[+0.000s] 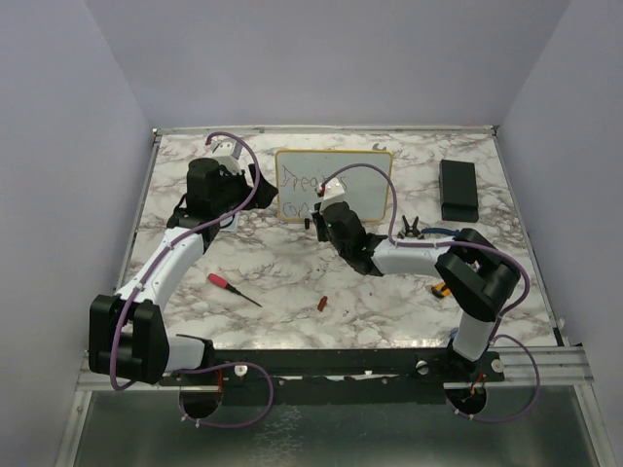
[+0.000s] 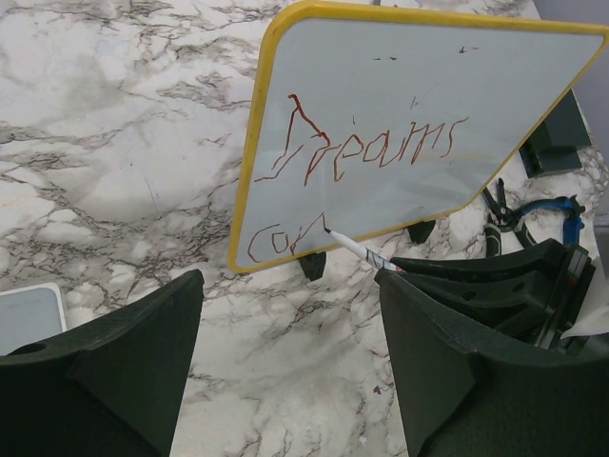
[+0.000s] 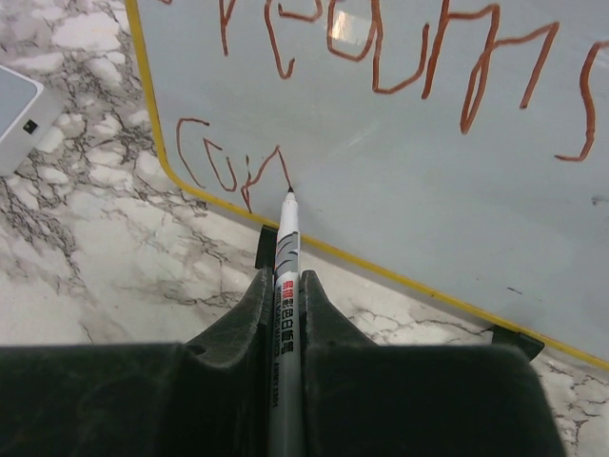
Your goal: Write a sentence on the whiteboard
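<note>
Yellow-framed pale rectangular whiteboard (image 1: 365, 187) stands mid far edge of marble-patterned table (image 1: 292, 282). Red-brown handwritten sentence (image 2: 381, 152): "Dreams" complete, second line barely begun. Right gripper (image 3: 285, 281) clamps white marker pen (image 3: 286, 238), tip on board. Left gripper (image 2: 290, 309) open, empty. Judged roughly half done

One whiteboard (image 1: 334, 185), one marker (image 3: 285, 276), one screwdriver (image 1: 223, 281), one black box (image 1: 458, 190)

The top view looked down from behind the arms, well away from the whiteboard (image 1: 302, 170). Both wrist views faced it closely, sharing its lower-left corner.
</note>
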Robot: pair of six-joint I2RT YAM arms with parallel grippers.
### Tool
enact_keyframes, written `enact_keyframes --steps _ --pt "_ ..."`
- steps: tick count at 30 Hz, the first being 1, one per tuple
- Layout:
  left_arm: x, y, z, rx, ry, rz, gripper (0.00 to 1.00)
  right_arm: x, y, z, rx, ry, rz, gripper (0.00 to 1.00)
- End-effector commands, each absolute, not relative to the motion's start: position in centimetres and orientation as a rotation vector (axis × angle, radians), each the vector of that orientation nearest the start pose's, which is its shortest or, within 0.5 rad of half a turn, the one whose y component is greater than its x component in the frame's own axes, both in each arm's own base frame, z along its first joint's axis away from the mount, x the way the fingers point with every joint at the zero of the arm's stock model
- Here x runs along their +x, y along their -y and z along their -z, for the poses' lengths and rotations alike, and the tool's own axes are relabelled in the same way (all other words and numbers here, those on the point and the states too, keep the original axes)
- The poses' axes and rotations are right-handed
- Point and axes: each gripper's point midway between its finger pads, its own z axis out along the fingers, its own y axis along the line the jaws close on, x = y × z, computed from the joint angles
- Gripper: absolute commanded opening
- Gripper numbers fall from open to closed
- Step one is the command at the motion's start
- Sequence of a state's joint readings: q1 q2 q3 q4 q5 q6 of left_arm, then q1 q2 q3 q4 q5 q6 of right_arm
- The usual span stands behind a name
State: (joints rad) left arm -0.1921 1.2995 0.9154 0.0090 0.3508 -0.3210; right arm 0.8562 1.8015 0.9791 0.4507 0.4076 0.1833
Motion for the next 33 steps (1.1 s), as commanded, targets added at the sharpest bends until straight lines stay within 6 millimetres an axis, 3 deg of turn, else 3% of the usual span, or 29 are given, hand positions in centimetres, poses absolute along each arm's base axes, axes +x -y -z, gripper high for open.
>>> enact_keyframes --steps 1,7,13,26,33 --pt "37.6 15.2 -21.5 0.133 -1.962 0.699 0.76 36.5 -32.7 -9.1 -0.358 -1.938 -0.31 0.01" --pt "37.5 15.3 -21.5 0.134 -1.962 0.701 0.76 36.2 -33.0 -7.9 -0.384 -1.968 -0.318 0.01" --pt "37.5 15.3 -21.5 0.134 -1.962 0.704 0.76 36.4 -33.3 -8.1 -0.391 -1.967 -0.323 0.01" --pt "37.5 15.3 -21.6 0.136 -1.96 0.703 0.76 38.2 -33.3 -13.3 -0.338 -1.837 -0.288 0.0" --pt "37.5 15.3 -21.6 0.135 -1.959 0.701 0.76 38.5 -31.9 -14.0 -0.303 -1.827 -0.245 0.01"
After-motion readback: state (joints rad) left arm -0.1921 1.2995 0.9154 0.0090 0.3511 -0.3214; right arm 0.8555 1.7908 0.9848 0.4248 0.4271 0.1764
